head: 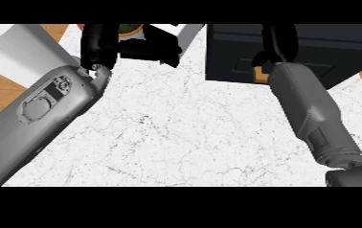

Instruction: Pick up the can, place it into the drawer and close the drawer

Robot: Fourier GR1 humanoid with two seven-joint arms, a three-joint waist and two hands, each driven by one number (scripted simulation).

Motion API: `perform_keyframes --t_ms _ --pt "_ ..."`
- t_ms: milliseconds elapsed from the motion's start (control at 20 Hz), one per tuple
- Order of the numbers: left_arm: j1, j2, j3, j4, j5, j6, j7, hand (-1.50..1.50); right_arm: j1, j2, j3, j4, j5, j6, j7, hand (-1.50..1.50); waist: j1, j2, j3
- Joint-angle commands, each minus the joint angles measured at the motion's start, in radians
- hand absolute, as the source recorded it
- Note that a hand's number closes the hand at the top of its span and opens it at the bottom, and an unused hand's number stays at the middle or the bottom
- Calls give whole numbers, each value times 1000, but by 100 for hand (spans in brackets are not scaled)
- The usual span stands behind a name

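**Two hands up at the far edge, drawer at one o'clock**

Two grey forearms are crossing the white marbled counter (176, 136) from the lower edge. The left one is running from seven o'clock up to eleven, and the left hand (97, 45) is hanging there with its black fingers drawn together; whether they are closing on anything I cannot tell. Just beyond that hand, at twelve o'clock, a pot (129, 28) with something green in it is peeking out, mostly hidden by a black angular shape (152, 50) lying against a white block (180, 30). A pale slanted panel (32, 45) and a strip of wood flooring (10, 90) are filling the nine to ten o'clock side.

The right forearm is rising from five o'clock to one o'clock, where the right hand (278, 40) is reaching over the dark drawer (233, 54). Its fingers are too dark against the drawer to make out, so I cannot tell their state. A small tan thing (259, 74) is showing at the wrist, touching the drawer's near edge; it may be the can, but too little is showing to be sure. The drawer's inside is not readable, being covered by the hand and arm.

No label or writing is legible anywhere.
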Motion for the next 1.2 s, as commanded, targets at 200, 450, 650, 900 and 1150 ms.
perform_keyframes --t_ms 200,450,650,900,1150 --pt "98 18 -3 -99 -18 -12 -24 -150 -116 -16 -52 84 -26 -21 6 -150 26 12 7" --pt "150 25 16 -93 -31 -14 -62 -150 -131 35 -109 82 -103 -13 -86 -150 14 12 7" --pt "150 22 17 -99 -34 -17 -59 -150 -157 63 -204 62 -222 46 -201 -150 10 11 9" --pt "154 41 32 -104 -39 -15 -41 -150 -153 94 -305 42 -340 79 -310 -150 -5 6 10" --pt "210 60 50 -119 -39 -24 -57 -150 -162 122 -406 23 -468 156 -393 -150 -21 -3 8"
